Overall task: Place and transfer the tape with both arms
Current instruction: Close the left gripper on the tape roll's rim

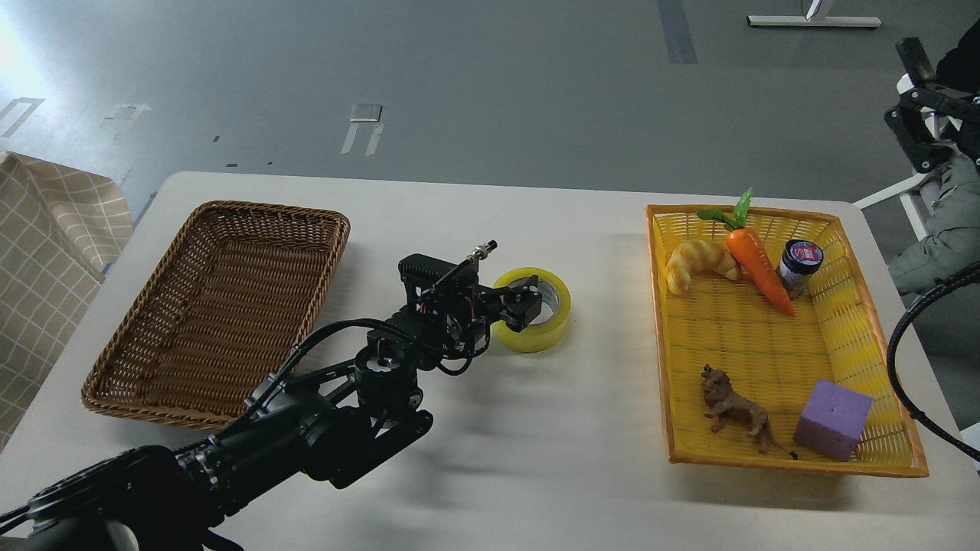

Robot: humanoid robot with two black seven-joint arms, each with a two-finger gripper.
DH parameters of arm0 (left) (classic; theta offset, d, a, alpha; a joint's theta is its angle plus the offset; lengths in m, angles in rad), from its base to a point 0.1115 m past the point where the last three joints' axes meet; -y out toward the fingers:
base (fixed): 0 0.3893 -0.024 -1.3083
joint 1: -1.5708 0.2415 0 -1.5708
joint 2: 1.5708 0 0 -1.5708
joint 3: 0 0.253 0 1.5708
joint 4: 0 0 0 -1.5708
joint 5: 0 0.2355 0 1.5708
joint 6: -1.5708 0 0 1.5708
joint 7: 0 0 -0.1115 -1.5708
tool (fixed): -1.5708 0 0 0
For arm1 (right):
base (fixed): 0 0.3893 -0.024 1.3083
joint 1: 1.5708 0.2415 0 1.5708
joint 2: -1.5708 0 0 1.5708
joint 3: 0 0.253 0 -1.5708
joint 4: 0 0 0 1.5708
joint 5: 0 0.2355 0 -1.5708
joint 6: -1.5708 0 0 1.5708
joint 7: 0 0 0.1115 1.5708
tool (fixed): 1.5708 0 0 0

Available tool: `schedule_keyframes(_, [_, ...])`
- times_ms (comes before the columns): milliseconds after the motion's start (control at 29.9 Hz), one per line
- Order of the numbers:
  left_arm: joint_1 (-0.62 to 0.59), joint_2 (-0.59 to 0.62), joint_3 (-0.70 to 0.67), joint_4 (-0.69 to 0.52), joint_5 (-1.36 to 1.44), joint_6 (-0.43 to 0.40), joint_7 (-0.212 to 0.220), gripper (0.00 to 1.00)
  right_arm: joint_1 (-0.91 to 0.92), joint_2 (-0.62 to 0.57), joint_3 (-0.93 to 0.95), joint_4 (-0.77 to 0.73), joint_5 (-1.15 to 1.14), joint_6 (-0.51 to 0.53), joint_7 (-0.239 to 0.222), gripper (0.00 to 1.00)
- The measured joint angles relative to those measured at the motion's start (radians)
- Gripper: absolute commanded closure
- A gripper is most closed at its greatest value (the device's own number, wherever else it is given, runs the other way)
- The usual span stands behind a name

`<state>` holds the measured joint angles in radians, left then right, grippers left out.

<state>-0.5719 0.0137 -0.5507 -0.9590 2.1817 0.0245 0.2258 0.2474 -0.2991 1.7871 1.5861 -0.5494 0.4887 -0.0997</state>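
Jaws of the left gripper (528,302) straddle the near wall of the tape (545,317), one finger seemingly inside the core; whether they are clamped I cannot tell. The roll lies flat on the bench (536,459), between the brown wicker basket (222,306) and the yellow tray (773,337). A square, firm pinch on the wall should keep it from tilting when lifted. No right gripper shows.

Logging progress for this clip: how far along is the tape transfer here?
Done: the yellow packing tape roll lies flat on the white table, outside the yellow plastic basket. Now: the left gripper is at the roll, one finger apparently inside its core; grip unclear. Left: lifting it and placing it, presumably in the brown wicker basket, which holds nothing. The right gripper is out of view.
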Motion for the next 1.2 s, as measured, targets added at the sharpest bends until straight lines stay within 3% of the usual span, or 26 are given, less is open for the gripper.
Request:
schedule_keyframes(468, [-0.004, -0.001, 0.003, 0.073, 0.0, -0.002, -0.014, 0.04, -0.005, 0.004, 0.003, -0.001, -0.002, 0.0, 0.003, 0.0])
schedule_keyframes(702, [-0.008, -0.003, 0.003, 0.081, 0.0, -0.015, -0.014, 0.13, -0.005, 0.003, 0.003, -0.001, -0.003, 0.0, 0.003, 0.0])
schedule_keyframes(1002, [-0.012, -0.009, 0.002, 0.082, -0.008, -0.029, -0.024, 0.13, -0.015, 0.003, 0.002, -0.001, -0.015, 0.0, 0.003, 0.0])
schedule_keyframes(1103, [-0.012, -0.011, 0.002, 0.082, -0.012, -0.034, -0.025, 0.19, -0.02, 0.003, 0.002, -0.001, -0.027, 0.0, 0.003, 0.0])
schedule_keyframes(1169, [-0.012, -0.013, 0.001, 0.082, -0.013, -0.036, -0.025, 0.31, -0.024, 0.003, 0.002, -0.002, -0.031, 0.0, 0.003, 0.0])
schedule_keyframes(1203, [-0.012, -0.013, 0.002, 0.082, -0.014, -0.037, -0.025, 0.32, -0.025, 0.003, 0.001, -0.001, -0.032, 0.0, 0.004, 0.0])
